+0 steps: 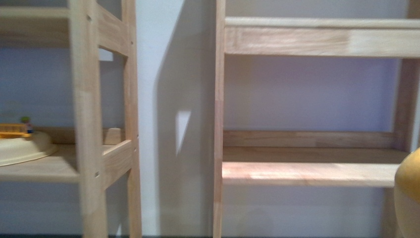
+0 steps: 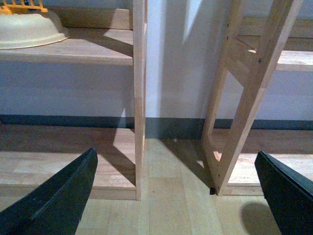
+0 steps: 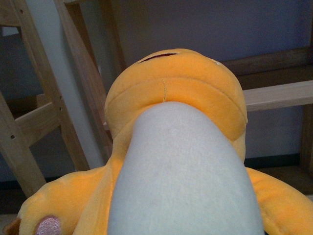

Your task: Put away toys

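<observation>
The plush animal (image 3: 176,88) is filling the right wrist view, pale belly toward the camera. In the front view it is peeking in at the near right edge (image 1: 408,193), beside the right shelf (image 1: 307,173). The right tool is hiding behind it, so I cannot tell its grip. The left tool (image 2: 174,152) is gaping wide over the wooden floor (image 2: 171,205), holding nothing. A cream bowl (image 1: 22,148) is sitting on the left shelf (image 1: 54,168).

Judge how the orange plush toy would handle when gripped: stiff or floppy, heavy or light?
Probably soft and squashy: the orange plush toy shows a stitched fabric seam and a padded pale belly. Being stuffed fabric, likely light for its size. Its arms, one ending in a pink paw pad, may flop.
</observation>
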